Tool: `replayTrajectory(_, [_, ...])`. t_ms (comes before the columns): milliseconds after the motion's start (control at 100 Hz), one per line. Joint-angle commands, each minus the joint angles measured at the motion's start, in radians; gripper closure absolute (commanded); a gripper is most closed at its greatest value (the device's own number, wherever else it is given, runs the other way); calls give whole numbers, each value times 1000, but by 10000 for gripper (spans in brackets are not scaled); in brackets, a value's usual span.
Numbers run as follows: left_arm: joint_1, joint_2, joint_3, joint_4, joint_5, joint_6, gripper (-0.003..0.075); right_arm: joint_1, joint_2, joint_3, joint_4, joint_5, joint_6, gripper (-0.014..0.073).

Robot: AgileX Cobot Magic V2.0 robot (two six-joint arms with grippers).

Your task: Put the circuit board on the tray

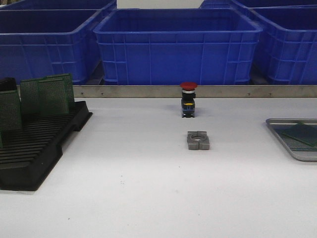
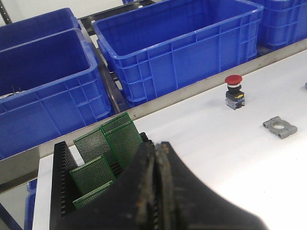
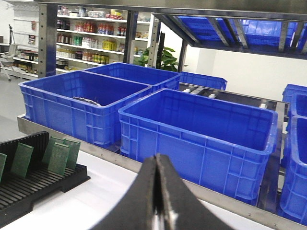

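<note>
Several green circuit boards (image 1: 52,95) stand upright in the black slotted rack (image 1: 39,148) at the table's left; they also show in the left wrist view (image 2: 108,148) and the right wrist view (image 3: 60,155). The silvery-grey tray (image 1: 285,144) lies at the right edge and holds one green board (image 1: 303,133). Neither gripper shows in the front view. My left gripper (image 2: 156,147) is shut and empty, raised short of the rack. My right gripper (image 3: 156,157) is shut and empty, raised over the table.
A red-capped push button (image 1: 188,99) and a grey metal clamp block (image 1: 198,140) stand mid-table. Big blue crates (image 1: 178,44) line the back behind a metal rail (image 1: 148,91). Shelving (image 3: 91,33) stands far off in the right wrist view.
</note>
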Motion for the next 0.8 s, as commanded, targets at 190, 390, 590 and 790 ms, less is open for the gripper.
replayTrajectory(190, [2, 6, -27, -31, -54, -2, 741, 2, 8, -23, 21, 14, -10, 701])
replayTrajectory(390, [2, 6, -27, -31, -54, -2, 741, 2, 8, -23, 21, 14, -10, 701])
replayTrajectory(590, [4, 6, -9, -62, -466, -42, 741, 2, 8, -23, 21, 18, -10, 701])
replayTrajectory(790, [4, -27, -4, -594, -1108, -42, 741, 2, 8, -23, 21, 25, -10, 701])
